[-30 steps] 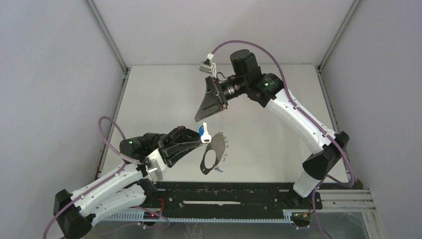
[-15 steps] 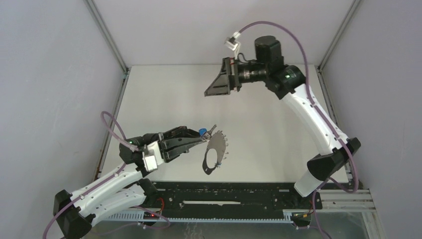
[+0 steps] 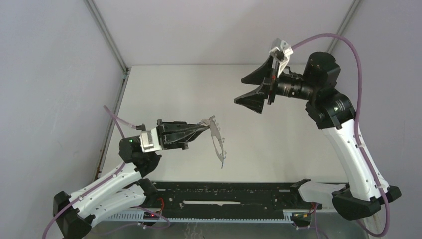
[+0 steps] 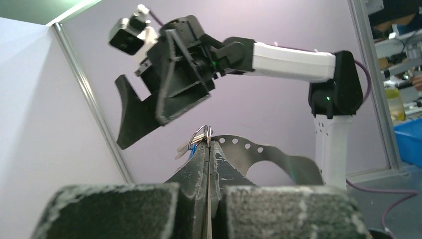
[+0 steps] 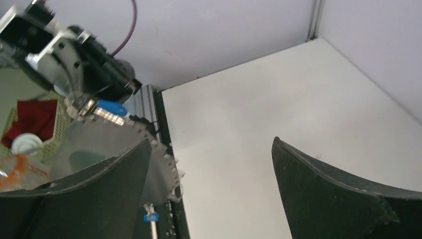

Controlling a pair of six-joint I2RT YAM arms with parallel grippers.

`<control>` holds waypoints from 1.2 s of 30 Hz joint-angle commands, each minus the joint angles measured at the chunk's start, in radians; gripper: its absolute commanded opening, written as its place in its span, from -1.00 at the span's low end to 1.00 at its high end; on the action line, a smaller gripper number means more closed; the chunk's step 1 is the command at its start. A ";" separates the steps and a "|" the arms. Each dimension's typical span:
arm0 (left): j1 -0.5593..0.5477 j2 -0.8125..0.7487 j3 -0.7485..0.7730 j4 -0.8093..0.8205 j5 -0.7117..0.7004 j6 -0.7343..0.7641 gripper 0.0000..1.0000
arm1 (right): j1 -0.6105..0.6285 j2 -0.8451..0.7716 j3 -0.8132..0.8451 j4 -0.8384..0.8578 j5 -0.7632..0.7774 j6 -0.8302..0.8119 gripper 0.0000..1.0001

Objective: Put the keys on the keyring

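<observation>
Left jaws clamp the keyring [image 3: 218,143]; right jaws gape.
My left arm [image 3: 107,180] reaches toward 3 o'clock, holding it above the worktop [image 3: 169,89]; my right arm [image 3: 356,154], high at 1 o'clock, points toward 9.

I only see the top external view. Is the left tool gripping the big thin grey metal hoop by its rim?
Observer: Left wrist view shows the left tool shut on the rim of the large thin grey metal hoop.
Operator: Any keys there?
Observer: The right wrist view shows a small oblong blue plastic tag beside that tool's tip.
Operator: And the other?
Observer: A second blue tag shows below the hoop's lower rim; attachment unclear.
</observation>
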 commanded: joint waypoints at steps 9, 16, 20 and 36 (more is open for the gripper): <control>0.001 -0.019 0.091 0.034 -0.111 -0.103 -1.00 | 0.204 -0.029 0.076 -0.013 -0.172 -0.348 0.61; 0.001 -0.024 0.090 0.018 -0.106 -0.109 -1.00 | 0.295 0.009 0.129 0.051 -0.167 -0.373 0.55; 0.001 -0.024 0.089 0.013 -0.109 -0.111 -1.00 | 0.331 0.053 0.173 0.031 -0.189 -0.378 0.47; 0.007 0.007 0.100 0.000 -0.120 -0.105 -1.00 | 0.394 0.133 0.244 -0.120 -0.154 -0.456 0.13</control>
